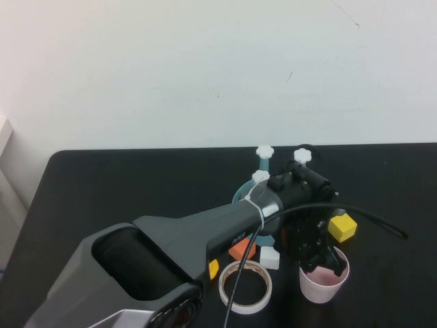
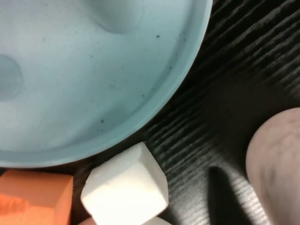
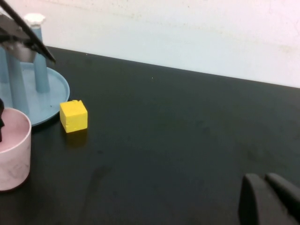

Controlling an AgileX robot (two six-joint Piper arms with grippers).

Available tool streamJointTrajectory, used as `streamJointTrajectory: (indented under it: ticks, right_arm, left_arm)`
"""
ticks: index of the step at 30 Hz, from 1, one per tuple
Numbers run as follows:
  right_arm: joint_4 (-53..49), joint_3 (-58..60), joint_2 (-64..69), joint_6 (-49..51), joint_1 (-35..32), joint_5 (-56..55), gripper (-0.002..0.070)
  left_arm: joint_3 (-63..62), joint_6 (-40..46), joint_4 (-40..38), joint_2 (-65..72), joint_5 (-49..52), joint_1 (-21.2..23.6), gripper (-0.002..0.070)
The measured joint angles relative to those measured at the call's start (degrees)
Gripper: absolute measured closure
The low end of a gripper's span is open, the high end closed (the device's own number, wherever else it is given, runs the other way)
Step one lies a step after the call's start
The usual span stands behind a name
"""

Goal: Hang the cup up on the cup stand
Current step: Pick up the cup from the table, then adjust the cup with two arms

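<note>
The pale pink cup (image 1: 321, 287) stands upright near the table's front edge, to the right of the tape ring. My left gripper (image 1: 322, 263) reaches down onto its rim from above, at the end of the long grey arm. In the left wrist view the cup (image 2: 276, 164) shows beside the stand's light-blue base (image 2: 93, 70). The cup stand (image 1: 240, 193) sits behind the cup, mostly hidden by the arm, with three white-capped posts (image 1: 264, 149) showing. My right gripper (image 3: 265, 177) is shut and empty well above the bare table, far to the right of the cup (image 3: 11, 154) and the stand (image 3: 49, 96).
A yellow block (image 1: 342, 227) lies just behind the cup, next to the stand. A white block (image 1: 270, 257) and an orange block (image 1: 242, 250) lie at the stand's front rim. A white tape ring (image 1: 246, 287) lies left of the cup.
</note>
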Motion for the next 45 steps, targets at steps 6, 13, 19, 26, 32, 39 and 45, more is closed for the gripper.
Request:
streamJointTrajectory:
  ticks: [6, 13, 19, 26, 32, 39, 45]
  right_arm:
    - [0.00, 0.00, 0.00, 0.00, 0.00, 0.00, 0.0678]
    - [0.00, 0.00, 0.00, 0.00, 0.00, 0.00, 0.0678]
    - [-0.12, 0.00, 0.00, -0.24, 0.00, 0.00, 0.0678]
    - [1.16, -0.03, 0.00, -0.57, 0.00, 0.00, 0.0678]
    - [16.15, 0.09, 0.00, 7.03, 0.00, -1.20, 0.0678]
    - [43.59, 0.32, 0.00, 13.28, 0.00, -2.28, 0.0678]
    - [46.13, 0.32, 0.00, 13.59, 0.00, -2.87, 0.0678]
  left_arm:
    - [-0.09, 0.00, -0.04, 0.64, -2.11, 0.00, 0.0643]
    - [-0.44, 0.93, 0.45, 0.31, -1.24, 0.00, 0.0655]
    - [-0.44, 7.72, 1.50, -5.39, 7.53, -0.57, 0.0655]
    - [6.03, 9.22, 10.03, -19.15, 5.31, -5.75, 0.0655]
    - [24.56, 5.55, 16.28, -33.97, -5.43, -6.97, 0.0656]
    - [55.23, -11.43, 30.76, -54.32, -26.20, -6.97, 0.0656]
    - [72.88, -38.78, 60.46, -66.44, -40.38, -6.97, 0.0656]
